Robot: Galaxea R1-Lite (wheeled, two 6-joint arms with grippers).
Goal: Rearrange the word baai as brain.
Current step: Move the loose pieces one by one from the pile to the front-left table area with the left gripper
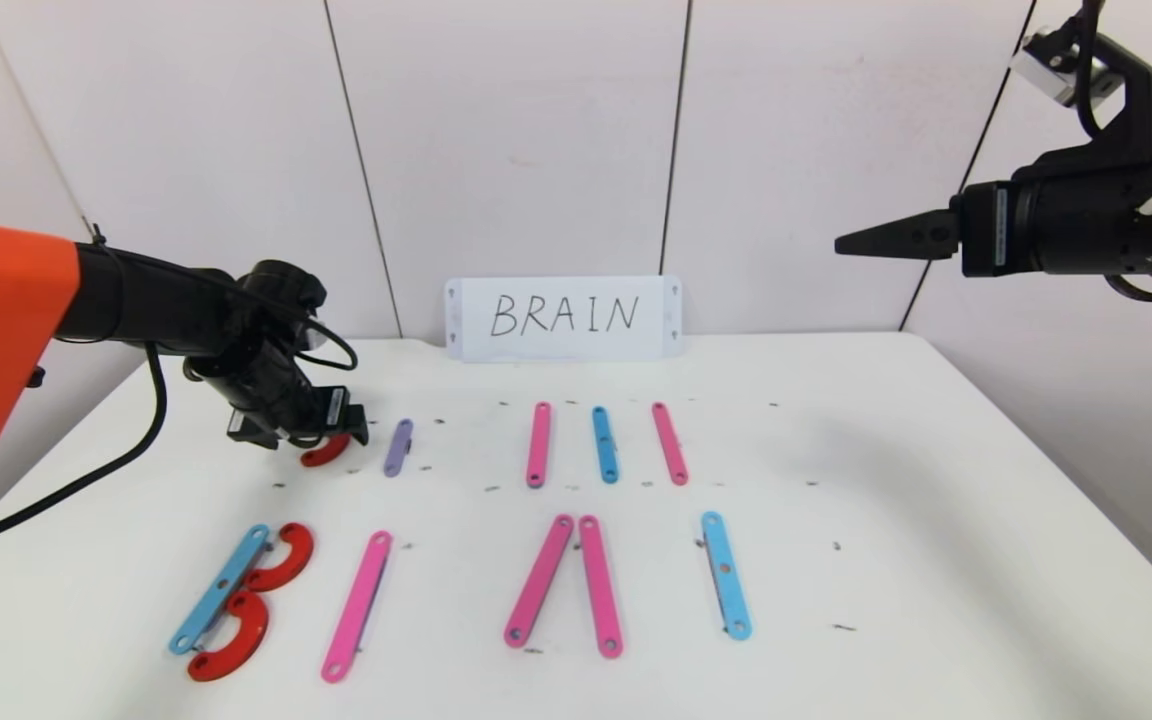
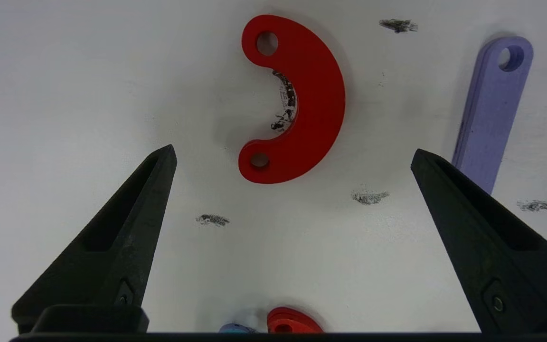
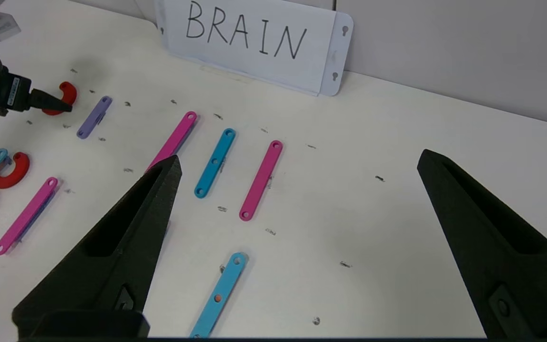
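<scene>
While the left hand [image 2: 292, 156] hangs low over the far left part of the white surface [image 1: 936, 560], its two black fingers stand wide apart and hold nothing. A loose red curved piece [image 2: 309, 102] lies flat just past the fingertips, and a short purple bar [image 2: 489, 114] lies just beside it. The right hand [image 3: 297, 161] is up high on the right side, well above the surface, open wide and holding nothing. At the front left, a light-blue bar [image 1: 219, 588] touches two red curved pieces [image 1: 283, 560] to make a B. Next come a lone pink bar [image 1: 357, 606], two pink bars [image 1: 539, 580] leaning together at the top, and another light-blue bar [image 1: 725, 574]. Three spare bars [image 1: 605, 444] lie behind them. A white card [image 1: 564, 318] reading BRAIN stands at the back wall.
</scene>
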